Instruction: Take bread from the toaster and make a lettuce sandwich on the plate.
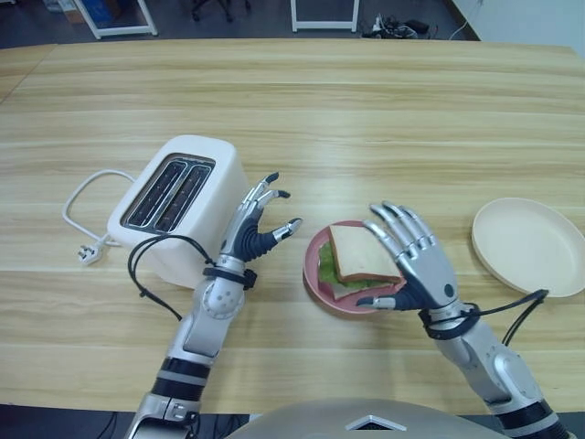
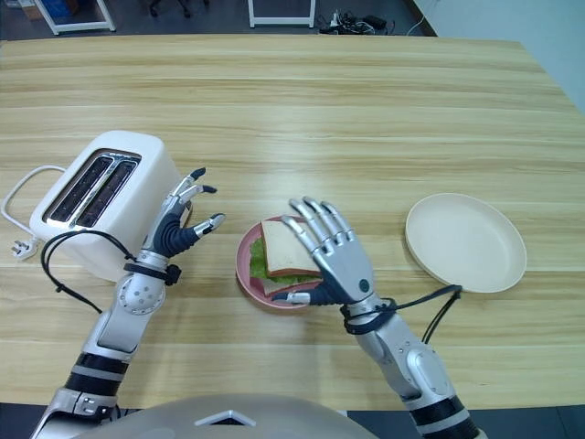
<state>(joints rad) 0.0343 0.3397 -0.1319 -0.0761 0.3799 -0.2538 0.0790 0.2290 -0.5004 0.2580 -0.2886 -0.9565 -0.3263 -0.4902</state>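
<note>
Bread is sitting stacked as a lettuce sandwich (image 1: 358, 256) on the pink plate (image 1: 310, 274), which we are seeing near the front middle of the wooden table (image 1: 320, 110). A white slice is lying on top, green lettuce (image 1: 326, 269) is poking out at the left edge, and a second slice is showing beneath it.

We are finding the right hand (image 1: 416, 261) just beside the sandwich on its right, fingers stretched out and spread over the top slice's right edge, thumb lying along the plate's near rim. It is gripping nothing, though we cannot tell whether the fingertips are touching the bread.

We are seeing the left hand (image 1: 260, 229) between the white toaster (image 1: 174, 206) and the pink plate, apart from both, fingers fanned wide and holding nothing.

The toaster is standing upright at the left, its two slots facing up, with its white cord (image 1: 82, 197) looping away to a plug (image 1: 90, 253) on the table. A cream plate (image 1: 530, 245) is resting well to the right.
</note>
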